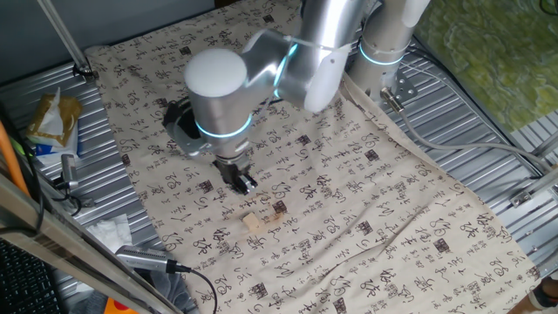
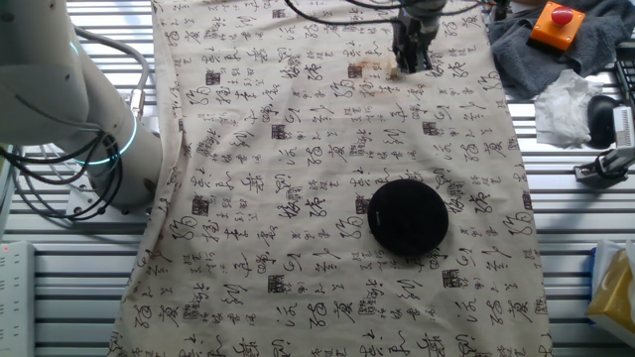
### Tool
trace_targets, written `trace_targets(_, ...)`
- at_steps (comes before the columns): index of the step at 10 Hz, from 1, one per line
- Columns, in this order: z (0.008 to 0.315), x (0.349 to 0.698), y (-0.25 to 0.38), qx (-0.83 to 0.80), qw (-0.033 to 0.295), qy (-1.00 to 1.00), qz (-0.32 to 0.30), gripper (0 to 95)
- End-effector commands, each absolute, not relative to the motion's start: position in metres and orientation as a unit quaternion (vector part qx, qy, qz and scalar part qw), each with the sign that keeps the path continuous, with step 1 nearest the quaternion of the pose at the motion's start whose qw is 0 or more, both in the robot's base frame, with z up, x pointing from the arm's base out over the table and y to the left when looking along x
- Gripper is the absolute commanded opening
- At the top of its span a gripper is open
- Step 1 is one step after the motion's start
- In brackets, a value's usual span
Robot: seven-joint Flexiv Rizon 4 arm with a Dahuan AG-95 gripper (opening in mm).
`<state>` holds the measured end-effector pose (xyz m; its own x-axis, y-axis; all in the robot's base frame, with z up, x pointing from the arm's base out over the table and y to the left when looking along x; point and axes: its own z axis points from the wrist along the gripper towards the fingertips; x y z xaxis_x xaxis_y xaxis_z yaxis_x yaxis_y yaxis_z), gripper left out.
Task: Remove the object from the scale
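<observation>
Removal looks done: wooden cube on cloth, well apart from bare scale.
Gripper above cube, empty; jaw gap unclear.

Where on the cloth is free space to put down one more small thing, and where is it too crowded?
The cloth lies bare between the scale and the robot base, and also below the scale toward the near edge. It is crowded at the far end, where the gripper hangs by the cube and a brown stain.
</observation>
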<state>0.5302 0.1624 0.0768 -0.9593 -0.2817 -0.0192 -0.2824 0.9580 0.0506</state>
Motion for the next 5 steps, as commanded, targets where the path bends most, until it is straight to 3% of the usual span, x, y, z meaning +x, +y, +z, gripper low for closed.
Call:
trace_targets(1, 0.0758, 0.5332, 0.1501, -0.159, 0.005, 0.987, 0.024, 0.0)
trace_targets(5, 0.0733, 0.5353, 0.1447, -0.166, -0.012, 0.986, -0.003, 0.0)
